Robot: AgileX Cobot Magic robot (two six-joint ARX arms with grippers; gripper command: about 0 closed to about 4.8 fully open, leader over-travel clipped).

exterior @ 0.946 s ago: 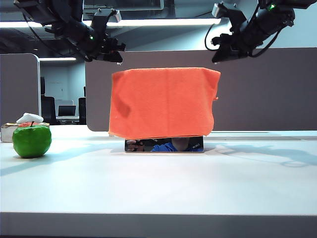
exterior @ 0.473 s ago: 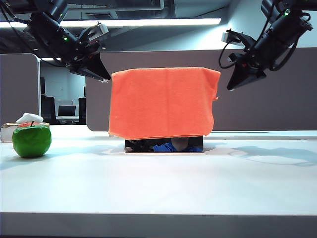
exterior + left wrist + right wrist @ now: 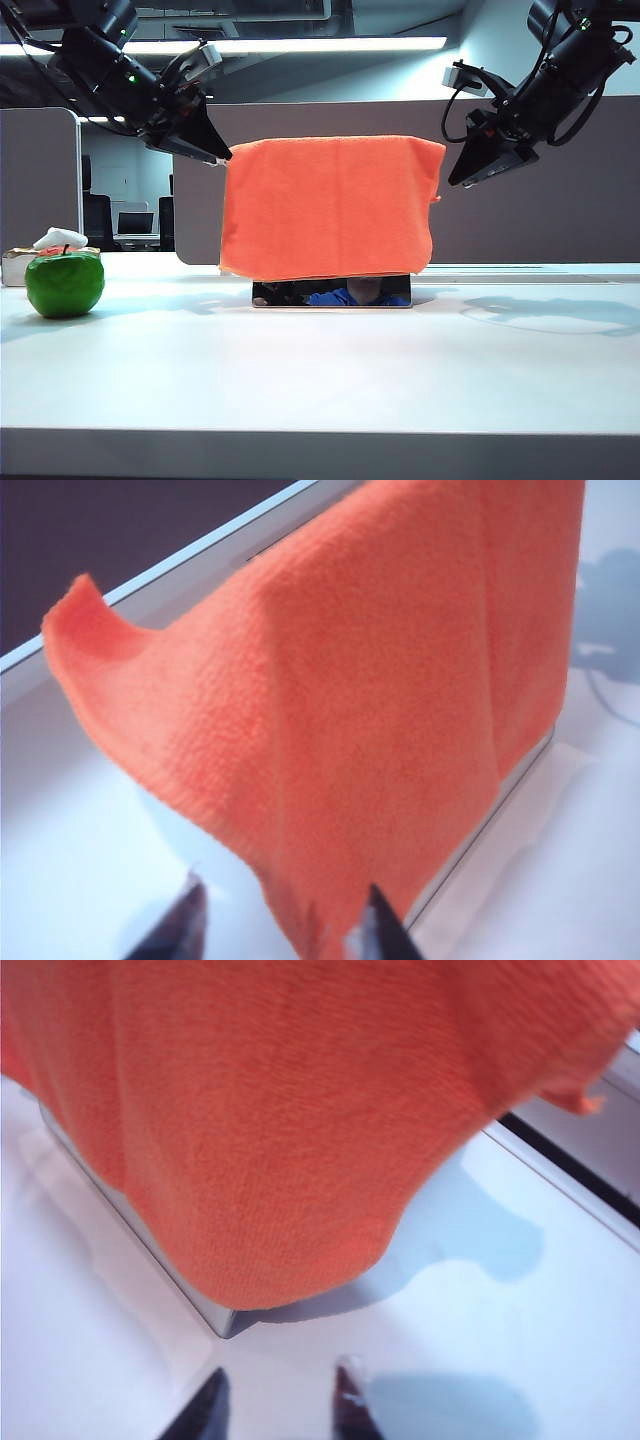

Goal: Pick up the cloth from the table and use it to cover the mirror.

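Orange cloth point(image 3: 330, 205) drapes the mirror point(image 3: 332, 292); left gripper point(image 3: 285, 925) and right gripper point(image 3: 278, 1400) gape, empty.

The left gripper point(image 3: 222, 155) hangs just beside the upper left corner of the cloth point(image 3: 330, 205), jaws apart and empty. The right gripper point(image 3: 457, 180) hovers off its upper right corner, fingers parted, holding nothing.

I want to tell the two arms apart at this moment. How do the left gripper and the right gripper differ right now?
The left gripper sits at the cloth's upper left corner, almost touching it; the right gripper hangs clear of the upper right corner, slightly lower. In the wrist views, the left gripper's fingers stand wider apart than the right's. Both are open, hold nothing and point down towards the draped mirror.
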